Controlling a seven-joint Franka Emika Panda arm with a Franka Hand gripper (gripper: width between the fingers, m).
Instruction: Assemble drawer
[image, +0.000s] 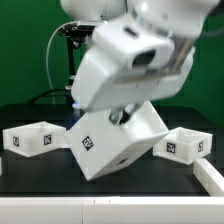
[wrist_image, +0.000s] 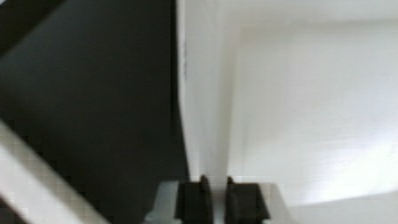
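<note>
**Casing tilted in the grip; trays not yet fitted**

I judge the step in hand to be reorienting the large white plastic cube-like casing (image: 118, 148). It stands tipped on a lower edge at the middle of the black table (image: 40, 178). The two small white shallow box trays lie apart from it, one (image: 35, 138) at the exterior view's left and one (image: 185, 143) at its right. The next move calls for lowering the casing flat, with its opening reachable. The two-finger gripper (wrist_image: 208, 192) is nearly closed, pinching one thin casing wall (wrist_image: 199, 90).

A flat matte black tabletop (image: 40, 172) lies evenly lit. Behind it stands a plain green backdrop wall (image: 28, 55), and a raised white strip (image: 60, 200) borders its near edge.
</note>
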